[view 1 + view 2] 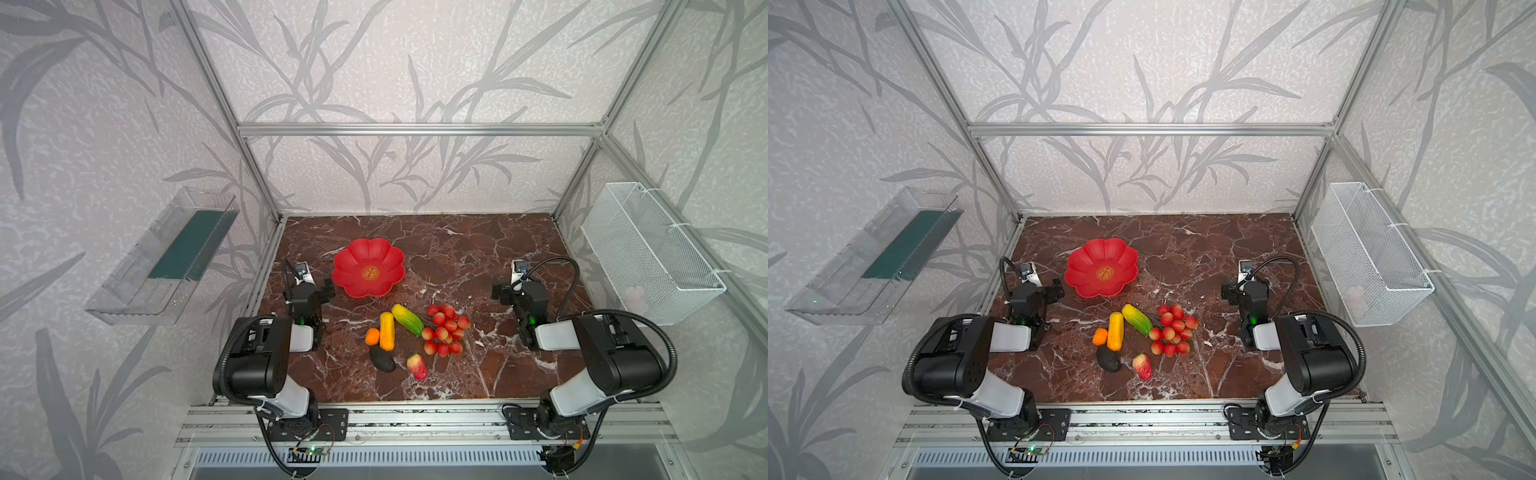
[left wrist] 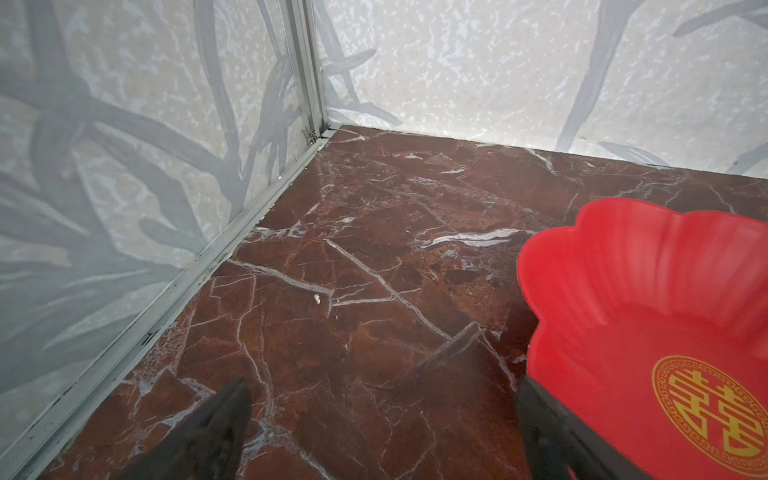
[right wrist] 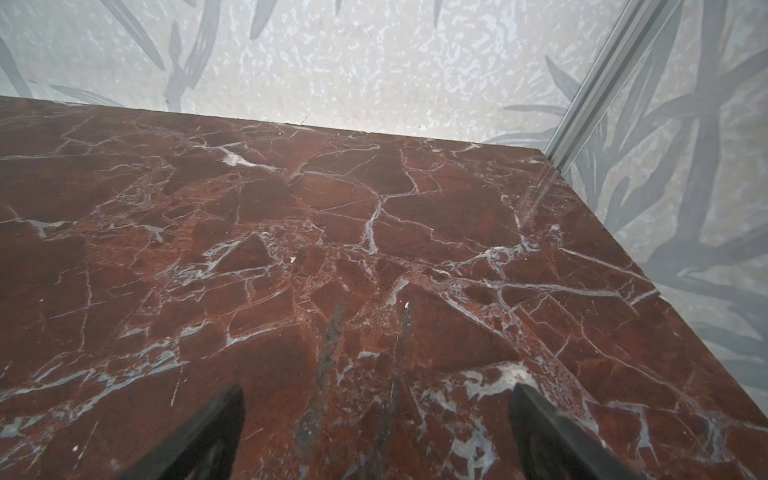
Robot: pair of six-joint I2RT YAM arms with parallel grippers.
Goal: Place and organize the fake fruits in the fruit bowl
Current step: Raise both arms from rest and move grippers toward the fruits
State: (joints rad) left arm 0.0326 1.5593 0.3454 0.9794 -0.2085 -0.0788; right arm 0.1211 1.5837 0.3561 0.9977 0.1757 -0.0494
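1. Top views, both of them, show the red fruit bowl on the marble table, at about 10 o'clock from the table's middle.
2. On the marble at the bowl's 5 o'clock, the tiny orange touches the yellow-orange oblong at that fruit's 9 o'clock. The yellow-green oblong lies tilted at its 1 o'clock. The bunch of red balls sits at 3 o'clock, against the yellow-green oblong's lower tip.
3. The dark avocado lies at the orange's 6 o'clock. The strawberry-like piece is at the avocado's 4 o'clock, apart from it.
4. The left gripper, jaws spread wide and holding nothing, hovers at the bowl's 8 o'clock. In the left wrist view, one finger shows just beside the bowl's rim.
5. The right gripper, likewise wide apart and empty, hangs over bare marble at the bowl's 3 o'clock, well apart from bowl and fruit.
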